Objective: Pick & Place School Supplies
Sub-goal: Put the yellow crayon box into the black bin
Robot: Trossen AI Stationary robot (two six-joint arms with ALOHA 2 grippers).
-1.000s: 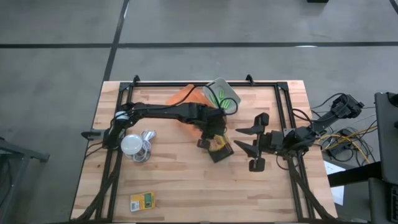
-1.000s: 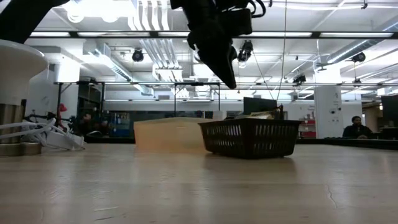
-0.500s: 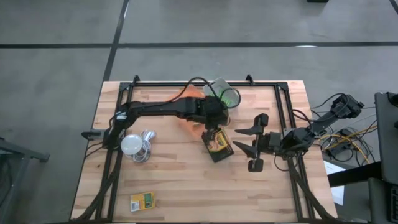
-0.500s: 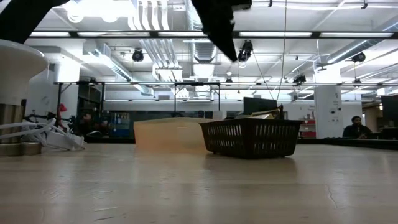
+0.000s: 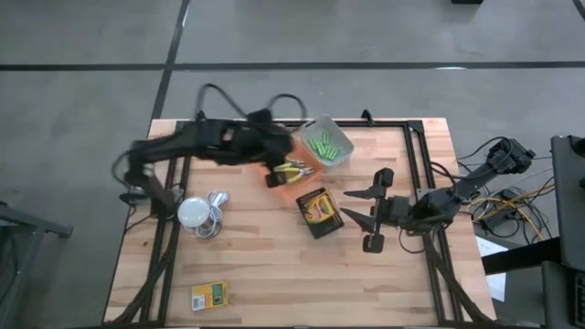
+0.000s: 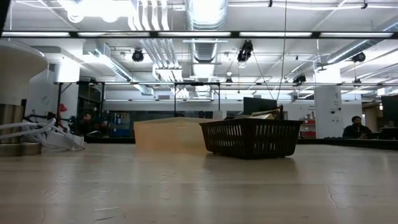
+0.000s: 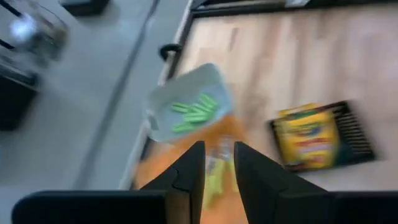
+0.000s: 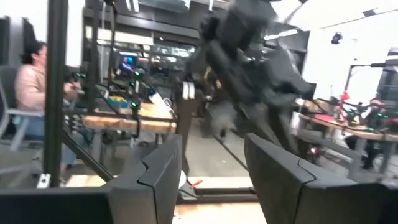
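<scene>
High view | left pincer (image 5: 274,174) empty, narrow gap (over orange bin (image 5: 294,174), far edge) | right pincer (image 5: 359,208) open

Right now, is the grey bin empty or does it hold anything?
Not empty. In the high view the grey bin holds several lime-green sticks; the left wrist view shows the same.

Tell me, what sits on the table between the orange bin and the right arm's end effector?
In the high view, a black basket holding a yellow printed box lies between the orange bin and the right end effector.
</scene>
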